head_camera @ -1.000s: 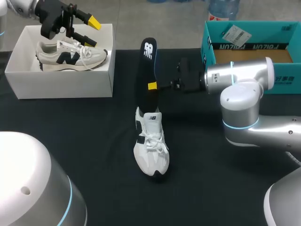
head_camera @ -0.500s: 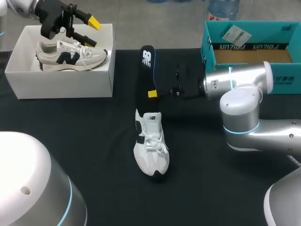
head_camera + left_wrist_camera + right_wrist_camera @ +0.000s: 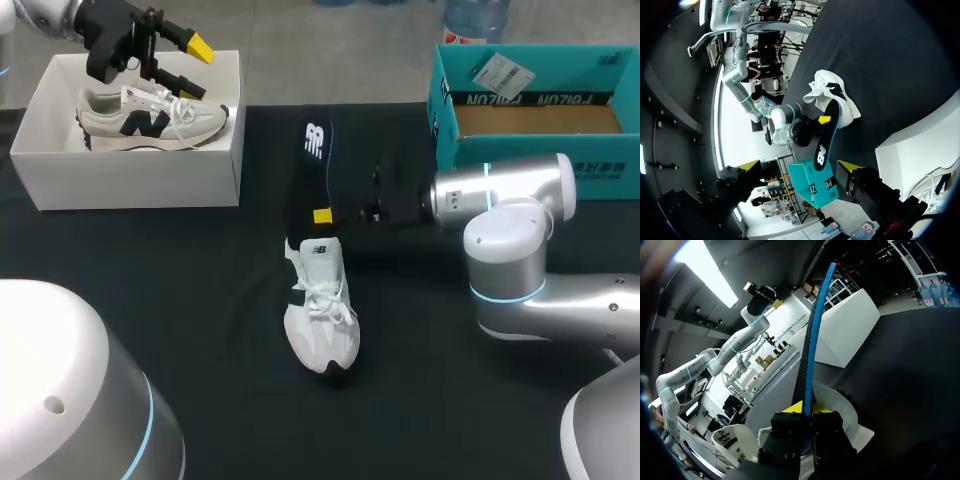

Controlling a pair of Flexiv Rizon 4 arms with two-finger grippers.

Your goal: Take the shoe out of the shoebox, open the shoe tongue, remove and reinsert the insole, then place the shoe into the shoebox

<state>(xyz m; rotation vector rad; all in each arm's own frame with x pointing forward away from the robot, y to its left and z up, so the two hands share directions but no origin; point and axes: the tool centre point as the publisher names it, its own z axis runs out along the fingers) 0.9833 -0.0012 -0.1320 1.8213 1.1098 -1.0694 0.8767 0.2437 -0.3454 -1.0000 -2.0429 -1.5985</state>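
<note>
While your right gripper [image 3: 322, 214] clamps the black insole [image 3: 306, 175] by its long edge, a finger pressed to each face, the insole stands steeply on end with its lower tip at the mouth of the white shoe [image 3: 320, 315]. The edge grip looks chosen to leave the insole's lower half free, so it can slide down inside the shoe. The steep tilt aims it toward the toe. The right wrist view shows the same: the blue-edged insole rises straight up from between the fingers, with the shoe's white opening just below.

The shoe sits upright on its sole in the middle of the black table [image 3: 200, 300], out of any box, toe toward the near edge and heel toward the far side. That leaves its opening facing up, at the far end of the shoe.

Far right stands the teal box [image 3: 520, 98], open and showing only its cardboard floor. Far left is the white shoebox [image 3: 130, 185] with a second, beige shoe [image 3: 150, 120] lying in it. Your left gripper [image 3: 195, 67] hangs above that box, fingers spread and holding nothing, well apart from the work.

Against the frame a second ago, the insole has dropped: its top sits lower and nearer, and the right wrist has come down with it. The shoe and the left arm have not moved.
</note>
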